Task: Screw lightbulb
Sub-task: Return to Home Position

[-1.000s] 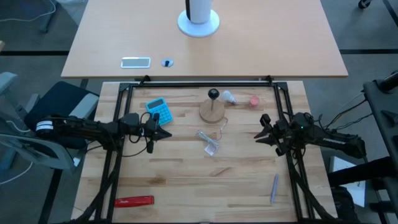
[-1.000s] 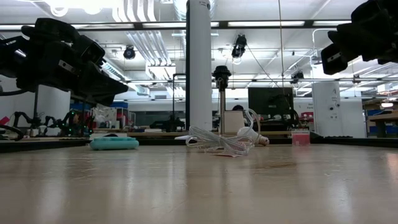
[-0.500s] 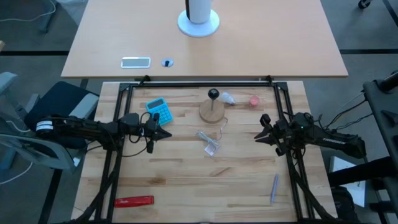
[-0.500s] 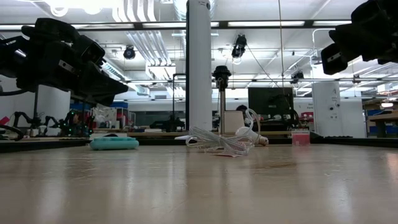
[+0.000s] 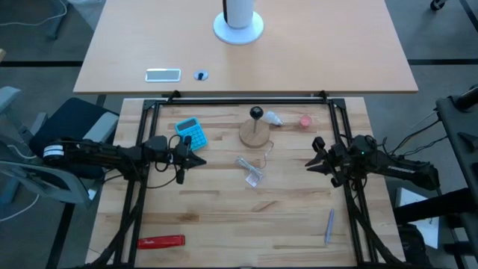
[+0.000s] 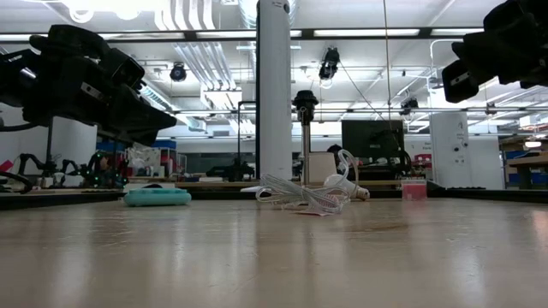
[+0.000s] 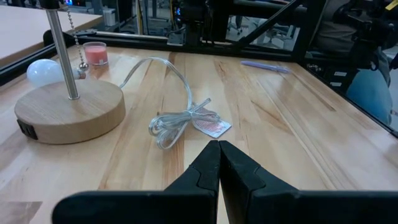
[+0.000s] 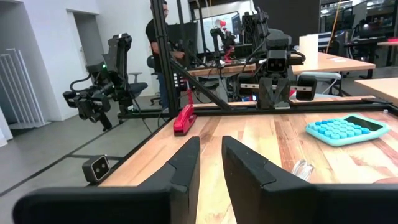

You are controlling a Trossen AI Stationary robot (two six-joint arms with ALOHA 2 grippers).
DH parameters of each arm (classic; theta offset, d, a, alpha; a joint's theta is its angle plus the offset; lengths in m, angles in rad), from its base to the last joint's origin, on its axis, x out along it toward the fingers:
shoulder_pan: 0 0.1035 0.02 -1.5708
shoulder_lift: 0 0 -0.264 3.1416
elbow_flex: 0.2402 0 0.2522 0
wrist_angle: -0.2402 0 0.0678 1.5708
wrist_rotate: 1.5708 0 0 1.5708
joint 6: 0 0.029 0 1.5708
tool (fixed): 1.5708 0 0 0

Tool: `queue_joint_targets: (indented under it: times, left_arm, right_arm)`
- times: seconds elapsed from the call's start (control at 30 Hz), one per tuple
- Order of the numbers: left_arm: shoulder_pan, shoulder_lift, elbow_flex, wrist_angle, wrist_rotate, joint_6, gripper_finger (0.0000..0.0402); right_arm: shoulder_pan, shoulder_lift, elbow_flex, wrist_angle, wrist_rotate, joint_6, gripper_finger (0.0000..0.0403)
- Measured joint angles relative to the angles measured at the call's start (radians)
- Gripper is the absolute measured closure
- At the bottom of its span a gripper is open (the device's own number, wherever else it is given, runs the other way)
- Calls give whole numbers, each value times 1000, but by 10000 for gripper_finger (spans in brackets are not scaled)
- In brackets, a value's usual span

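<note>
Nothing moved: lightbulb (image 5: 273, 117) well apart from closed left claw (image 5: 202, 160), narrowly open right claw (image 5: 312, 153).

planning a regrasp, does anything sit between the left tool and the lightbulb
Yes. The lamp's round wooden base sits on the table between the shut left tool and the lightbulb, which lies just beyond it. From the right tool nothing visible blocks the lightbulb; the pink-red cup stands off to one side.
</note>
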Motion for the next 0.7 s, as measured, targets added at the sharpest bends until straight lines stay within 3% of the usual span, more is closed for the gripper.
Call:
queue_joint_targets:
  times: [0.33, 0.7]
  left_arm:
    - [0, 0, 0, 0, 0, 0, 401]
    - [0, 0, 0, 0, 0, 0, 401]
  right_arm:
    - [0, 0, 0, 0, 0, 0, 332]
    - [0, 0, 0, 0, 0, 0, 355]
